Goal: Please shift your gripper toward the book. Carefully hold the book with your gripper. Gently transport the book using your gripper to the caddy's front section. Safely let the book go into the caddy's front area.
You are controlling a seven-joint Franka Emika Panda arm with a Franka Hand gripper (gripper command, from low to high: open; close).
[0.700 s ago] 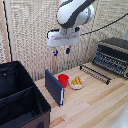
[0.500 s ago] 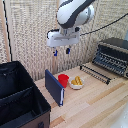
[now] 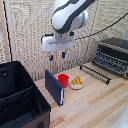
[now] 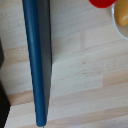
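Exterior view, thin dark-blue book [image 3: 54,86] upright, lighter page edge

gripper [image 3: 57,56] slightly lower, nearer the upright book [image 3: 54,86], nothing else moved

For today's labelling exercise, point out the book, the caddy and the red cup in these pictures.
book [image 3: 54,86]: exterior view, on its dark-blue cover face.
caddy [image 3: 24,96]: exterior view, on the divider between its compartments.
red cup [image 3: 63,79]: exterior view, on its side wall beside the book.
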